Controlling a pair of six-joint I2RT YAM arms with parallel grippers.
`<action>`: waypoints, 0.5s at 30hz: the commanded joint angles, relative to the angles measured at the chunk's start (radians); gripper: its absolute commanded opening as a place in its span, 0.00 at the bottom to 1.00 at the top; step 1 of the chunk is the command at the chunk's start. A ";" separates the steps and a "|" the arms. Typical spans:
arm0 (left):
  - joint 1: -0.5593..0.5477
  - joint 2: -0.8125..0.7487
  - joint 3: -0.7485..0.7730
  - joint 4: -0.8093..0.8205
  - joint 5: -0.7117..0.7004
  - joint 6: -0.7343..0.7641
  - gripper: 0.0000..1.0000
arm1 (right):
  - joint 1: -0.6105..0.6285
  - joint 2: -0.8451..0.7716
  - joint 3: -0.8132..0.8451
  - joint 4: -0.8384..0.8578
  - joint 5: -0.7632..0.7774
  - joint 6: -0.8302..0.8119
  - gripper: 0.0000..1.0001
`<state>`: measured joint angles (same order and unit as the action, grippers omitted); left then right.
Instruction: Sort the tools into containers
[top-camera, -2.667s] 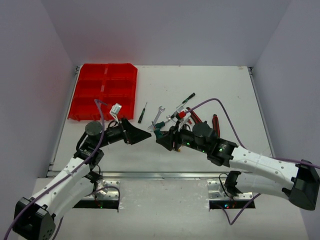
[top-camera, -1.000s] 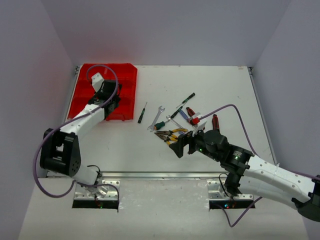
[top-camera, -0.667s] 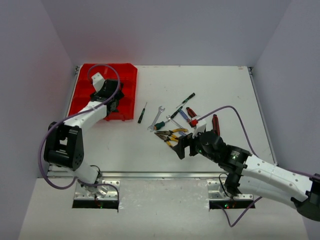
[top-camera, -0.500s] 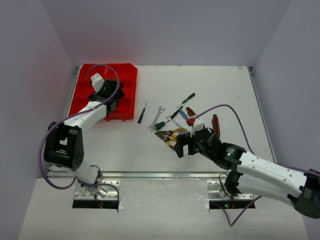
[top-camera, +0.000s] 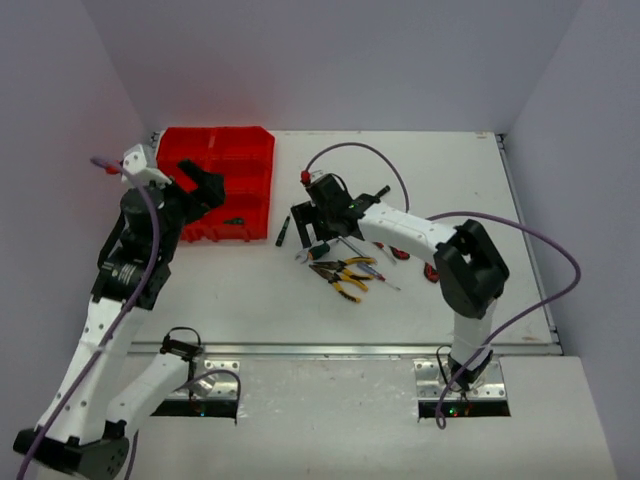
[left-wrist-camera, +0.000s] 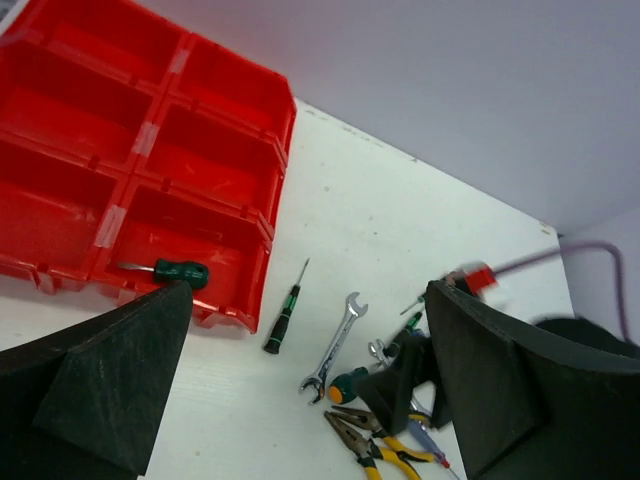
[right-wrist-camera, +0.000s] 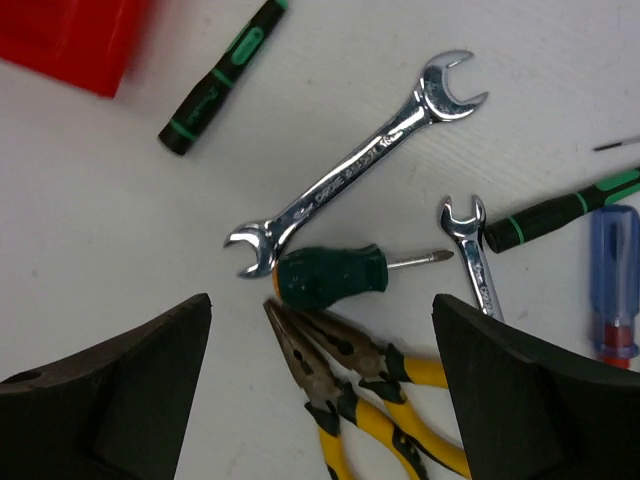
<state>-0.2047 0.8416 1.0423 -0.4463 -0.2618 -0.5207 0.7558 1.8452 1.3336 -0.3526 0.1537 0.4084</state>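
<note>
The left gripper (left-wrist-camera: 308, 297) hangs with its jaws spread wide and empty, just off the near edge of the red organiser tray (left-wrist-camera: 150, 140). One green-handled screwdriver (left-wrist-camera: 170, 270) lies in the tray's near right compartment. The right gripper (right-wrist-camera: 322, 300), also spread and holding nothing, hovers over the loose tools on the table (top-camera: 450, 170). These are a silver wrench (right-wrist-camera: 355, 165), a stubby green screwdriver (right-wrist-camera: 330, 278) just beside its lower end, yellow-handled pliers (right-wrist-camera: 370, 390) and a slim black-green screwdriver (right-wrist-camera: 215, 85) near the tray.
</note>
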 joint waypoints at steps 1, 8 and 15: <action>-0.007 -0.159 -0.134 -0.052 0.011 0.117 1.00 | -0.015 0.120 0.155 -0.150 0.093 0.293 0.90; -0.009 -0.248 -0.251 -0.022 -0.014 0.169 1.00 | 0.042 0.196 0.235 -0.193 0.347 0.665 0.89; -0.015 -0.207 -0.252 -0.015 0.049 0.176 1.00 | 0.061 0.268 0.273 -0.307 0.448 0.871 0.73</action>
<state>-0.2104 0.6223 0.7815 -0.5052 -0.2610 -0.3687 0.8065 2.1087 1.6394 -0.6011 0.4698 1.0872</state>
